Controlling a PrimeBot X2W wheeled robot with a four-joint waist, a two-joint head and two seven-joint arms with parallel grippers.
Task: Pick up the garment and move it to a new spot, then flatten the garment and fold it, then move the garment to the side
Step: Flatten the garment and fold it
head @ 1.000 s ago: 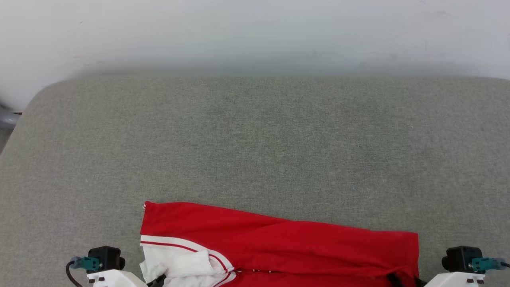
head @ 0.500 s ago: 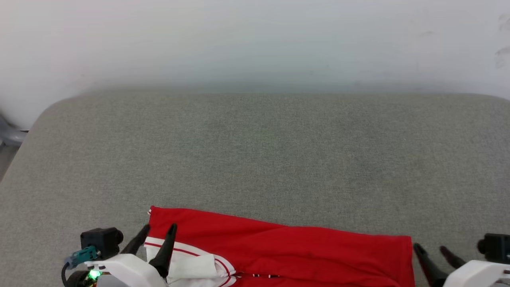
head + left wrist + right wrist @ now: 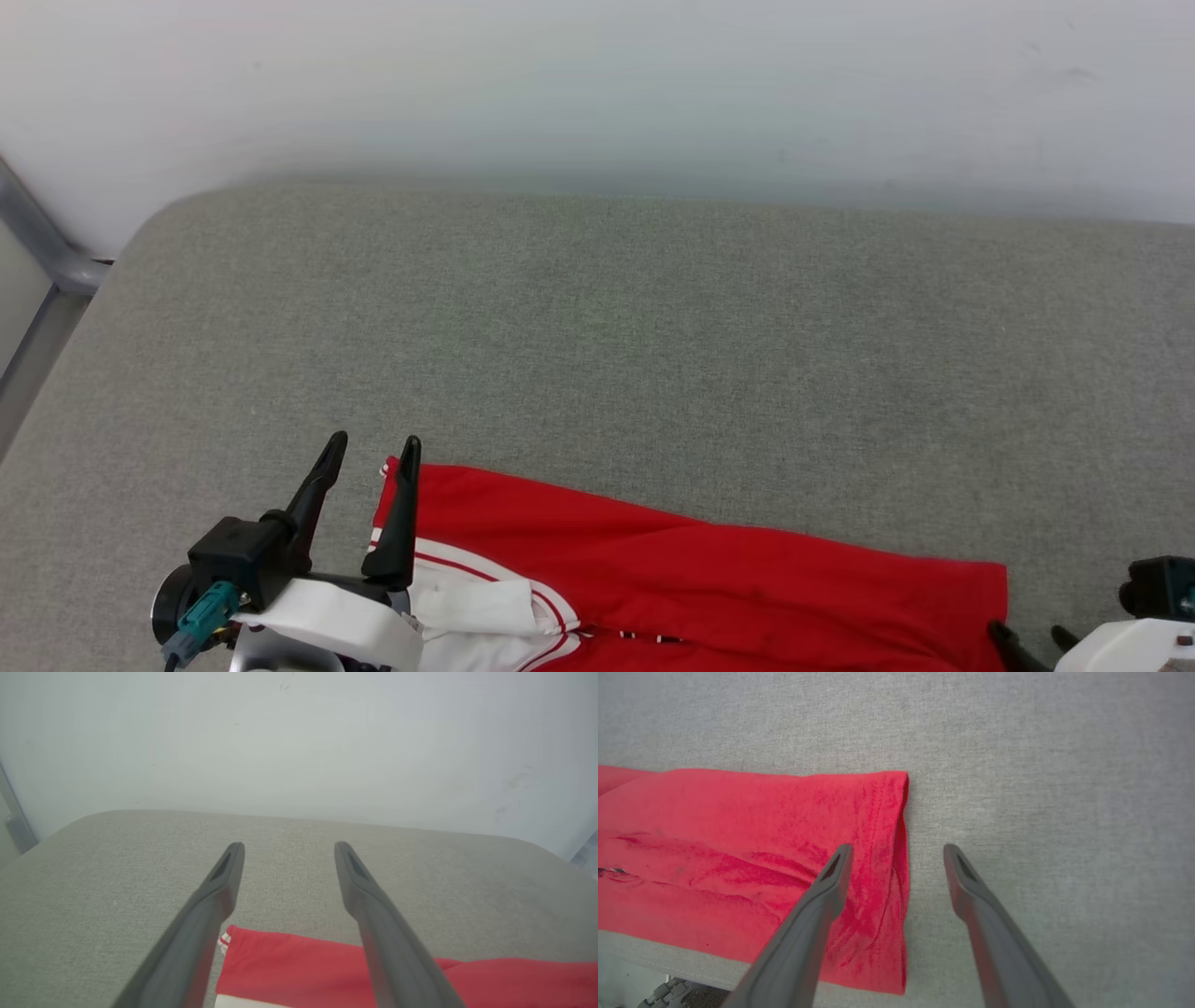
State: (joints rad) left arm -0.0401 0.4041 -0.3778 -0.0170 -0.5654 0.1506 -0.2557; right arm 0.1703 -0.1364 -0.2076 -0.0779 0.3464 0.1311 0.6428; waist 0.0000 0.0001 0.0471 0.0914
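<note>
A: How is the left arm posed?

B: It sits at the lower left of the head view. The left tool [image 3: 374,440] points up and away from the robot, with its two dark fingers spread apart and nothing between them. One finger crosses the left end of the garment [image 3: 709,579]; the other is over bare grey fabric.

A: And the right arm?

B: It is low in the right corner, with only its fingertips and a white housing in sight. The right tool [image 3: 897,847] is also spread wide and holding nothing. In its wrist view one finger lies over the garment's hemmed end and the other over bare surface. I cannot tell whether either finger touches the cloth.

A: Where is the garment?

B: It lies along the near edge of the counter [image 3: 653,327], stretched from left to right between the two tools. It is red, with a white sleeve and striped trim bunched at its left end.

A: What about the surface and the room?

B: The counter is covered in grey woven fabric and has rounded far corners. A pale wall [image 3: 597,84] stands behind it, and a grey metal rail [image 3: 47,252] is at the far left.
</note>
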